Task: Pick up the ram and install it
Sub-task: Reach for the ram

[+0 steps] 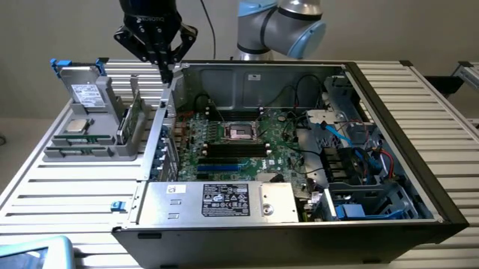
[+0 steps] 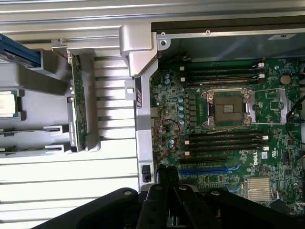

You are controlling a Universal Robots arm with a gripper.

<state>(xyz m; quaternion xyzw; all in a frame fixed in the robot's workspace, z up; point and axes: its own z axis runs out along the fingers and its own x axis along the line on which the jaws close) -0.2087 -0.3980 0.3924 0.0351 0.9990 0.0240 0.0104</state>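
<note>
- Slatted metal table [image 1: 67,188] bears a grey plastic holder [image 1: 112,147], at nine o'clock of the open grey computer case [image 1: 254,84].
- Thin green ram stick [image 1: 129,126] stands edgewise in that holder, untouched.
- Black gripper [image 1: 166,66], pinched shut and empty, hovers at one o'clock of it; the pick looks unstarted and calls for parted fingers along the stick's edge.

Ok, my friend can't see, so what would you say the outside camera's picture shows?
Black robot fingers, shut and empty, hang above one side wall of an open computer case with its green motherboard showing. At the exterior view's left, a grey holder keeps the ram standing on edge, near a square silver chip.
</note>
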